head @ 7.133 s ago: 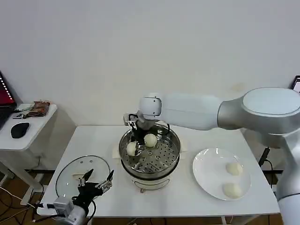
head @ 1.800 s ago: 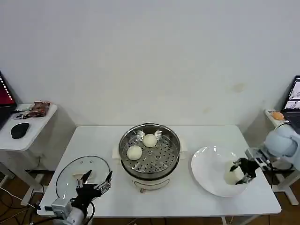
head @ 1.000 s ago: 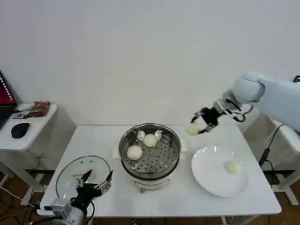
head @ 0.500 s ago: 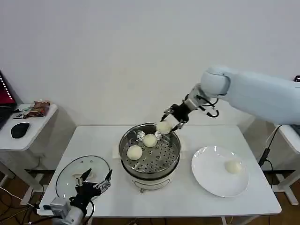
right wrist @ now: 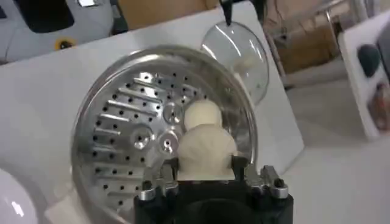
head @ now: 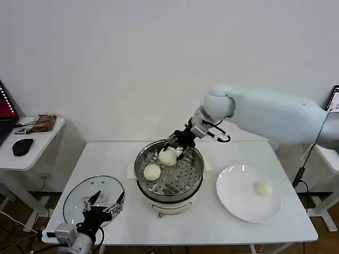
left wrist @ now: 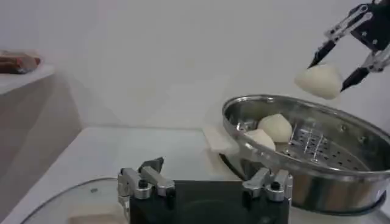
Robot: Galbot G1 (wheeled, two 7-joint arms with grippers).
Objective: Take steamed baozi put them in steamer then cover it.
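My right gripper (head: 176, 148) is shut on a cream-white baozi (head: 169, 155) and holds it just above the far side of the shiny steel steamer (head: 196, 175). The right wrist view has that baozi (right wrist: 206, 152) between the fingers of the gripper (right wrist: 206, 175), over the perforated floor. Another baozi (head: 152, 171) lies on the steamer floor, and the left wrist view shows two resting there (left wrist: 274, 126). One baozi (head: 263, 188) lies on the white plate (head: 233, 203). The glass cover (head: 79, 197) lies flat at the front left. My left gripper (head: 103, 205) hovers open over it.
A small side table (head: 10, 161) at the left holds a black mouse (head: 22, 146) and a snack packet (head: 45, 122). A white wall stands close behind the table. Bare tabletop lies in front of the steamer and between it and the plate.
My right gripper lifted a baozi off the plate and carried it left to above the steamer, lowering toward the floor. One baozi is left on the plate. The left arm stayed put.
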